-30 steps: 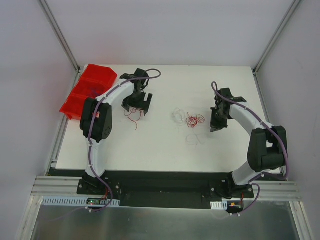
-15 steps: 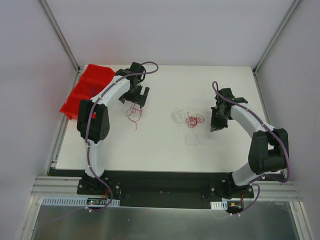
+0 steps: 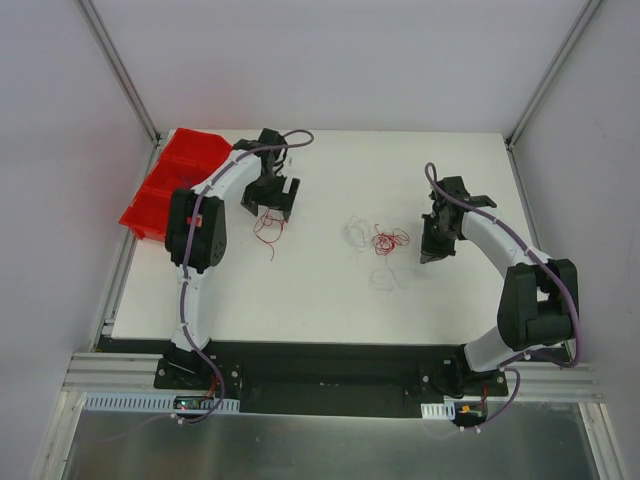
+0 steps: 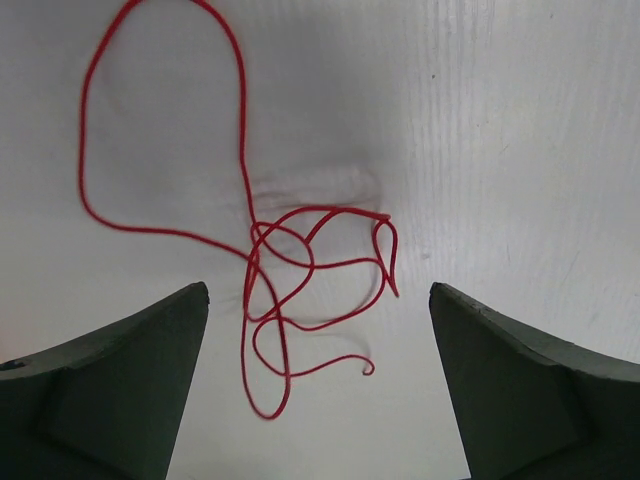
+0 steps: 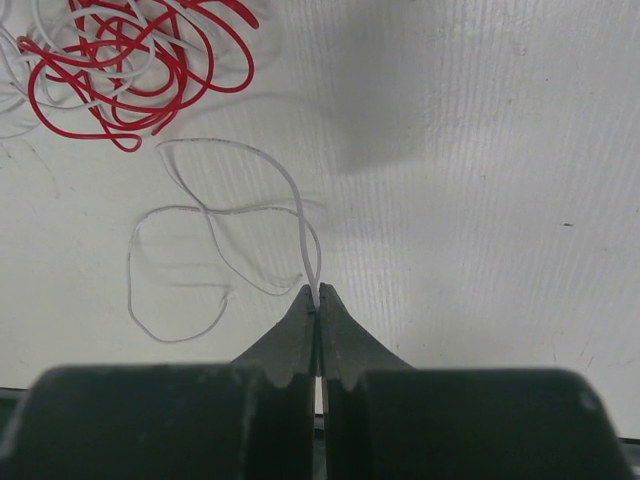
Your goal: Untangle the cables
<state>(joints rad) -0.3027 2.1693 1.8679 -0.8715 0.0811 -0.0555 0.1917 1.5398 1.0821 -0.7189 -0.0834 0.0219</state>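
White cable (image 5: 309,232), pinched in right hand (image 5: 317,294)

The white table (image 3: 330,300) is carrying a single red wire (image 3: 267,228) curling in loose loops on its left part, well apart from a tight red tangle (image 3: 388,240) lying near the middle. A few whitish strands (image 3: 355,232) are lying just beside that tangle on its left. A pale wire (image 3: 390,278) is looping on its near side, and red bins (image 3: 175,185) are sitting at the far left corner.
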